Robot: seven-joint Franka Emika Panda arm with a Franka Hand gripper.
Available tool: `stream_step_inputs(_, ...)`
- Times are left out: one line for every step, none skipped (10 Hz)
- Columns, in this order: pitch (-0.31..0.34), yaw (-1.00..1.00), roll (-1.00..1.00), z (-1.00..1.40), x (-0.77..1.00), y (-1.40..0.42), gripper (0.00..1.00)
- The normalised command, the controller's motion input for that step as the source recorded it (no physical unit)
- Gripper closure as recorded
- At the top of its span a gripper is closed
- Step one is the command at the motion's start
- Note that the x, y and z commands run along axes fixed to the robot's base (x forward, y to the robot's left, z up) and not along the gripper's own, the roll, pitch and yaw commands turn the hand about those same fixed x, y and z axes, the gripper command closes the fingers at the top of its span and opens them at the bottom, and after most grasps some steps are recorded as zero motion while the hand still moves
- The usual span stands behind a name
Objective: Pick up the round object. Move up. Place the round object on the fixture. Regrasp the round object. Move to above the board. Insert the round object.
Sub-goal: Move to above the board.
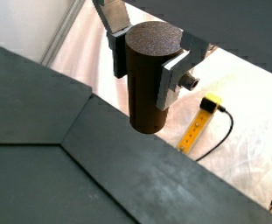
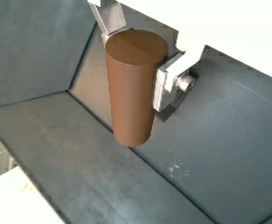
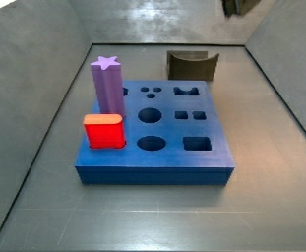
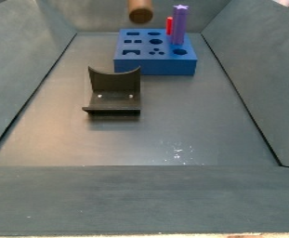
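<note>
Tool [image 2: 136, 45] clamps round object [image 2: 132, 87] | high above board [image 4: 155, 50]

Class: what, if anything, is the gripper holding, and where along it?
The gripper, raised above the floor, holds the round object tilted, its fingers clamping the sides near the top end.

No readable text, label or number shows anywhere.
</note>
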Motion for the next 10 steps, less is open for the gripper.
stream_step_inputs(-0.074, 0.07, -0.05, 0.84, -0.08, -0.04, 1.00)
stream_step_inputs(-0.069, 0.04, -0.06, 0.67, -0.06, -0.03, 1.00)
stream_step_inputs(-0.051, 0.01, -0.06, 0.50, -0.05, -0.02, 1.00)
stream_step_inputs(-0.019, -0.02, -0.06, 0.28, -0.03, -0.02, 1.00)
stream_step_inputs(-0.029, -0.01, -1.00, 0.24, -0.24, -1.00, 1.00)
stream_step_inputs(-0.032, -0.01, -1.00, 0.24, -0.23, -1.00, 1.00)
stream_step_inputs(-0.026, -0.01, -1.00, 0.25, -0.24, -1.00, 1.00)
stream_step_inputs(-0.022, -0.01, -1.00, 0.24, -0.23, -1.00, 1.00)
stream_step_inputs(-0.022, -0.01, -1.00, 0.24, -0.22, -1.00, 1.00)
stream_step_inputs(-0.020, -0.01, -1.00, 0.26, -0.22, -1.00, 1.00)
